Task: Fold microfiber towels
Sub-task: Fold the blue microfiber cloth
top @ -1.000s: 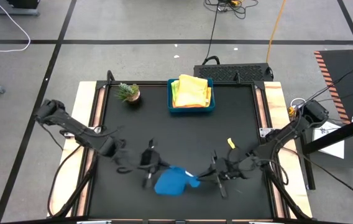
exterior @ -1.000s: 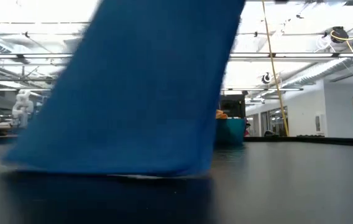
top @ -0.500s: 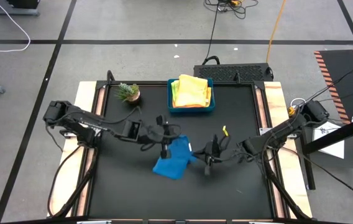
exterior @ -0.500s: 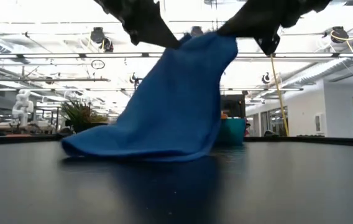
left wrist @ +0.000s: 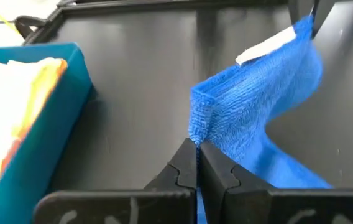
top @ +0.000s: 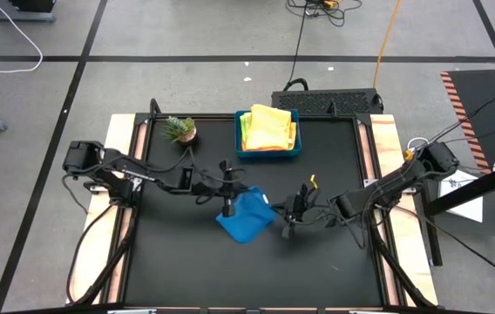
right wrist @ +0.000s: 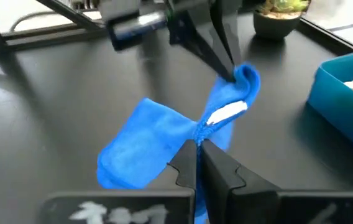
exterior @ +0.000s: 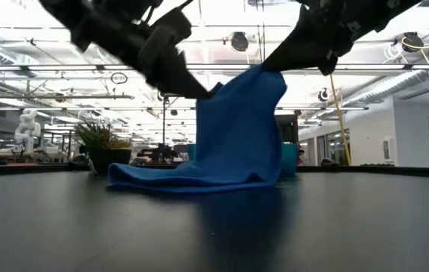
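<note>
Left tool [top: 227, 202] & right tool [top: 284, 215] each pinch a corner of the blue towel [top: 246, 218] w/ us mid-fold, rest draped on the counter [top: 317, 270]. Other towels [top: 269, 126] sit in the tray [top: 269, 153]; can't tell if folded.

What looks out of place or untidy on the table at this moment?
Nothing is spilled or damaged. The blue microfiber towel is bunched, not flat: the left gripper and the right gripper each pinch a corner aloft while its lower part trails on the black table.
</note>
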You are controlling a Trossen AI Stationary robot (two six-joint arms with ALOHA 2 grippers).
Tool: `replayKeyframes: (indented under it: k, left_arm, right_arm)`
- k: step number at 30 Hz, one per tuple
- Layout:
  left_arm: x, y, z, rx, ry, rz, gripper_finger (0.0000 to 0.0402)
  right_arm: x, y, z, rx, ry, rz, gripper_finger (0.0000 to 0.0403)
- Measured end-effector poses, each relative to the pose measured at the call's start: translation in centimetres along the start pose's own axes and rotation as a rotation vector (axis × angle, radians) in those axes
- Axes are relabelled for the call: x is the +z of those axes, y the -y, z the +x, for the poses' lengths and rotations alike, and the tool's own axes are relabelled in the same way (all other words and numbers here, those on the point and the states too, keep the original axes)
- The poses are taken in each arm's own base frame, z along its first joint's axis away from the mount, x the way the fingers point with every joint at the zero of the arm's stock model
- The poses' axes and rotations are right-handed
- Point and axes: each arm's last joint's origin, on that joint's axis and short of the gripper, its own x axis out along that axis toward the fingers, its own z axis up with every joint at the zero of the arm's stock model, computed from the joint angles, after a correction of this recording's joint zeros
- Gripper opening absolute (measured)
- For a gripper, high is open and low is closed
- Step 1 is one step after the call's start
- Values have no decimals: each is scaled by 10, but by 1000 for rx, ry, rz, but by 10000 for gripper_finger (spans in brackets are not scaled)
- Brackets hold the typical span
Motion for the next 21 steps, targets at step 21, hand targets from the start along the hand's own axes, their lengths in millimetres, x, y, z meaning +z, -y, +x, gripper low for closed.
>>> replayKeyframes:
  k: [21]
  left_arm:
    - [-87,21,-36,-93,96,70,1]
  right_arm:
    - [-55,-26,86,272,19,67,0]
